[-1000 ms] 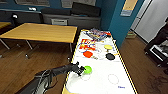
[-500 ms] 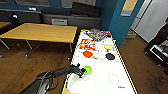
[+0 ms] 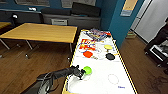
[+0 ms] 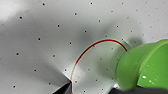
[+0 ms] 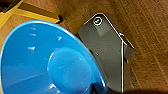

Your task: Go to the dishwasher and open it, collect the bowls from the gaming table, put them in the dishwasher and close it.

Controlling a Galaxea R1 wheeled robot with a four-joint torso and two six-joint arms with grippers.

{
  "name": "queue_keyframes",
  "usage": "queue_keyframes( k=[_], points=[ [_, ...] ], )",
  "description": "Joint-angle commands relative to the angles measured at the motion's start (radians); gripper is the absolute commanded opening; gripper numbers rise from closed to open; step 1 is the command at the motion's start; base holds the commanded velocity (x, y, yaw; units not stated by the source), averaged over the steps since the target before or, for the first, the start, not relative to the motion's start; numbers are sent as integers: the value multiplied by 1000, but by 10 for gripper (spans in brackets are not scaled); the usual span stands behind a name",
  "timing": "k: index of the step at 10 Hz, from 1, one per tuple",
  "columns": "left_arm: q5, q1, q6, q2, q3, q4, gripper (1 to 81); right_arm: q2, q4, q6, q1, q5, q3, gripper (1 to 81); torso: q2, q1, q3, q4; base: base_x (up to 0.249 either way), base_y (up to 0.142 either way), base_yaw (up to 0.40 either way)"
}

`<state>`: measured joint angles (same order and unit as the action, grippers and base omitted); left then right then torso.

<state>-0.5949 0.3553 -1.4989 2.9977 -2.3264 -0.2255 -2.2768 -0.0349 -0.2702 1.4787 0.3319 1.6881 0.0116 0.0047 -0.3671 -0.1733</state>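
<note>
Bowls: left tool [image 3: 83,73] open beside green bowl [image 3: 87,70] over worktop [image 3: 105,82]; orange [image 3: 87,54], yellow [image 3: 108,47], black [image 3: 110,56] remain beyond; right tool's state indeterminate, blue bowl [image 5: 47,62] beside.

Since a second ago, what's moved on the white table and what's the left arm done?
The left gripper has moved slightly back along the gaming table, staying at the lime green bowl, which moved with it. The orange-red bowl, pale yellow bowl and black bowl stayed put. A blue bowl shows large in the right wrist view.
</note>
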Motion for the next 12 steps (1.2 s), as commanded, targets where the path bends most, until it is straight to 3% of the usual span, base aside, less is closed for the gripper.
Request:
queue_keyframes(
  k=[1,2,3,4,5,7,9,10,11,12],
  points=[
    [-59,-137,-3,9,34,-26,811,46,-13,-1,-21,-53,-10,10,0,0,0,0,0,0,0],
    [-59,-131,-4,5,53,-31,811,47,-11,-1,-21,-53,-10,10,0,0,0,0,0,0,0],
    [-60,-118,-3,-8,84,-34,10,49,-11,-1,-21,-53,-10,10,0,0,0,0,0,0,0],
    [-69,-111,-3,-25,130,-48,10,47,-10,-1,-21,-53,-9,10,0,0,0,0,0,0,0],
    [-115,-109,-12,-48,209,-121,10,49,-5,-1,-21,-53,-7,10,0,0,0,0,0,0,0],
    [-128,-117,-72,-109,341,-211,10,47,-2,-1,-25,-53,-9,10,0,0,0,0,0,0,0],
    [-131,-170,-70,-164,479,-253,10,50,-8,-1,-24,-53,-13,10,0,0,0,0,0,0,0],
    [-120,-196,-48,-216,624,-291,10,50,-10,-1,-21,-53,-13,10,0,0,0,0,0,0,0],
    [-115,-206,30,-277,798,-399,10,47,-13,-1,-16,-53,-7,10,0,0,0,0,0,0,0],
    [-118,-221,68,-340,944,-464,10,46,-14,-1,-14,-53,-5,10,0,0,0,0,0,0,0]
  ],
)
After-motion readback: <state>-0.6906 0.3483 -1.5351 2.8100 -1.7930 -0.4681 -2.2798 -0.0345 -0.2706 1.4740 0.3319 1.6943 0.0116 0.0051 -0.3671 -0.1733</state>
